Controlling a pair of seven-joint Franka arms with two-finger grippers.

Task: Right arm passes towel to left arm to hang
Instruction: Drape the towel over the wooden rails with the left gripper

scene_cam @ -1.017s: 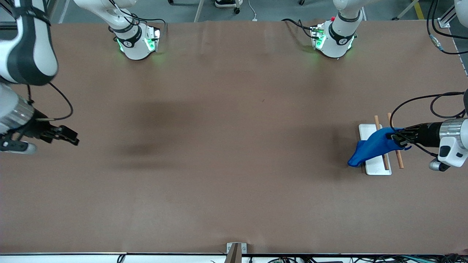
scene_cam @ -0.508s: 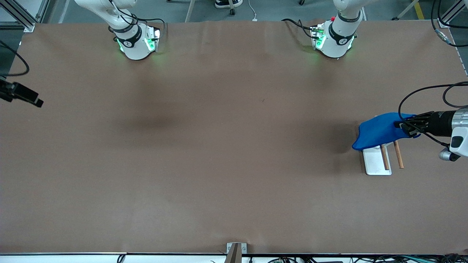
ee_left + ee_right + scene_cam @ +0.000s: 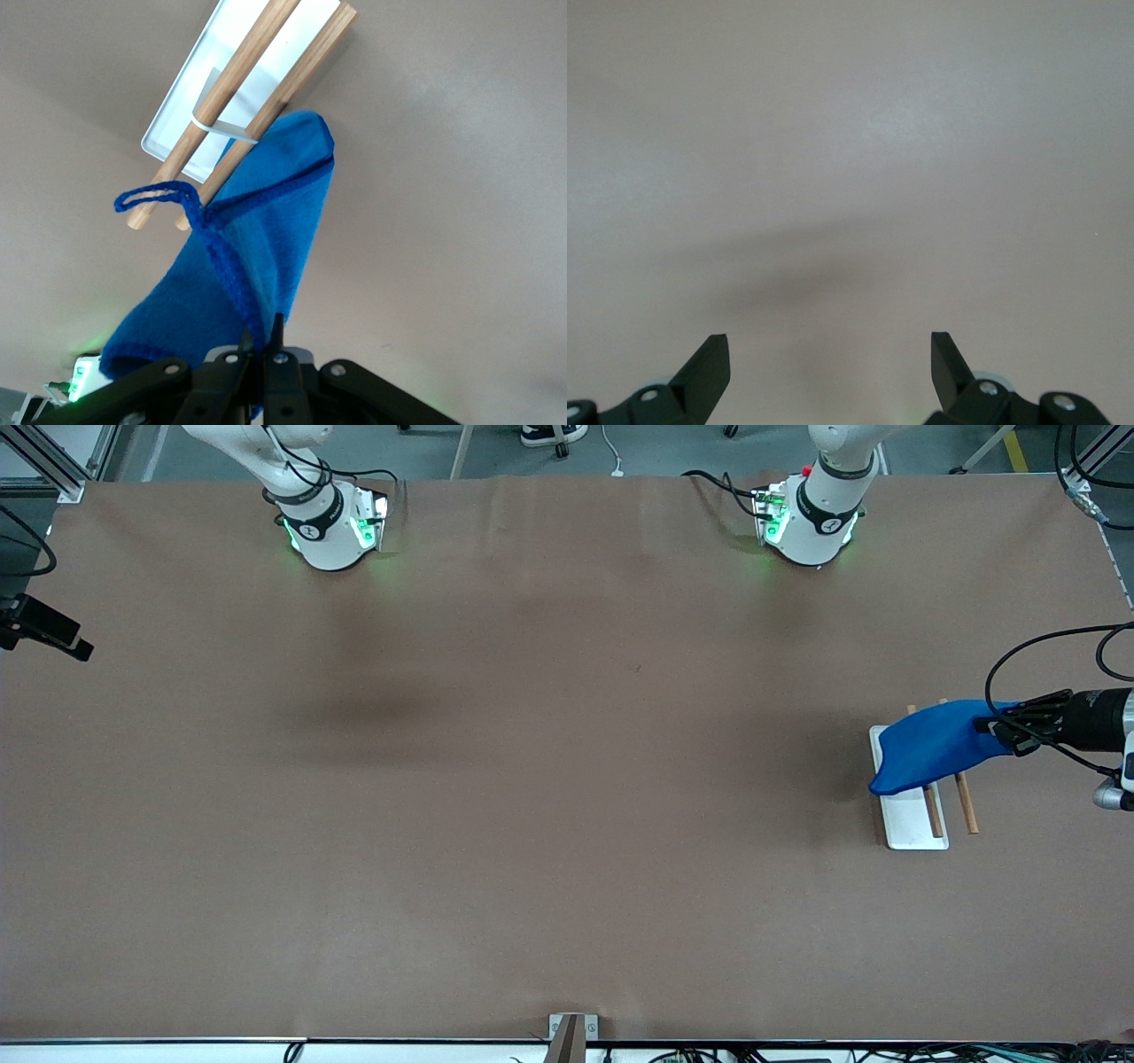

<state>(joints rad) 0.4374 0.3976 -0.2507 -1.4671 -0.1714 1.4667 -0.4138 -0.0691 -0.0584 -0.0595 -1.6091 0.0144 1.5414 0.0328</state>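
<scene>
Towel (image 3: 935,744) work has reached its last step, as we read it: the blue cloth is with the left arm, so the pass looks done and the hanging remains.

At the right arm's end of the worktop (image 3: 567,797), the right hand (image 3: 49,636) waits over the edge. Its wrist view shows its fingers (image 3: 709,359) spread wide, with only bare brown surface below.

The middle of the worktop is plain brown sheeting with soft arm shadows. The two arm bases stand along its edge farthest from the front camera.

At the left arm's end, the left hand (image 3: 1001,726) is clamped on one edge of the towel. Its wrist view shows the fingertips pinched together on the stitched hem, the cloth sagging away and the small corner loop (image 3: 151,197) hanging free. The towel is in the air over the hanging rack (image 3: 912,819), a white base carrying two wooden rails (image 3: 966,806). We cannot tell whether its low end touches them.

Next, we judge, the cloth must be drawn across the rails and lowered so that it drapes on both sides before the hand lets go. A limp fold could bunch or slide off.

Past the worktop we see grey floor (image 3: 673,447), cables and aluminium framing.
</scene>
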